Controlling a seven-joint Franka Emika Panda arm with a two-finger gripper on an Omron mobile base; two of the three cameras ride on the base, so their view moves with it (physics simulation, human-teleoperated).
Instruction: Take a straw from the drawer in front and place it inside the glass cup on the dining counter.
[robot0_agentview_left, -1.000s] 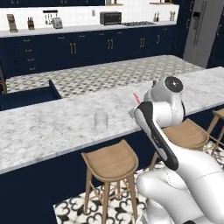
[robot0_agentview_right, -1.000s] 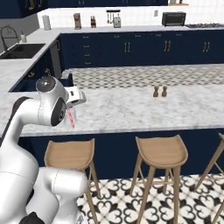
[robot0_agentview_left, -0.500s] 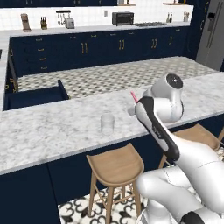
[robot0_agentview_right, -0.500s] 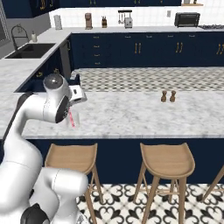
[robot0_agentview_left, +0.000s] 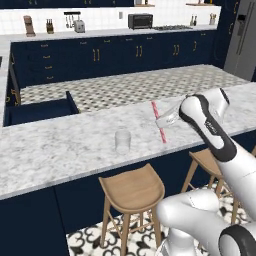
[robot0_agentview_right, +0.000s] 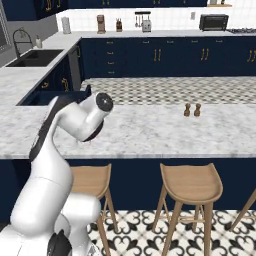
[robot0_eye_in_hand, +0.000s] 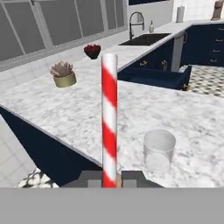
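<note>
The gripper (robot0_agentview_left: 165, 120) is clamped on the thin red-and-white striped straw (robot0_agentview_left: 158, 122), holding it near its middle above the white-grey veined marble tabletop (robot0_agentview_left: 60, 150) of the long navy-based dining counter. In the left base view the straw leans slightly, its upper end above the gripper and its lower end close over the marble, not far back from the tabletop's near edge. In the hand view the straw (robot0_eye_in_hand: 109, 118) rises straight up from between the gripper (robot0_eye_in_hand: 110, 178) fingertips.

The small clear glass tumbler (robot0_agentview_left: 122, 140) stands upright on the tabletop, near the straw but apart from it, on the straw's left in the left base view. In the hand view the tumbler (robot0_eye_in_hand: 159, 151) sits just to the right of the straw, lower in the picture.

Beyond the tabletop's far edge, the wide navy-blue box drawer (robot0_agentview_left: 40, 111) stands pulled open; whether anything lies inside it cannot be told.

In the right base view two small brown shakers (robot0_agentview_right: 192, 109) stand side by side on the tabletop (robot0_agentview_right: 165, 132), well apart from the arm. Wooden bar stools (robot0_agentview_right: 191, 190) stand along the near side of the counter. In the hand view a small potted succulent (robot0_eye_in_hand: 62, 74) and a dark red bowl (robot0_eye_in_hand: 92, 50) sit toward the far part of the marble.
</note>
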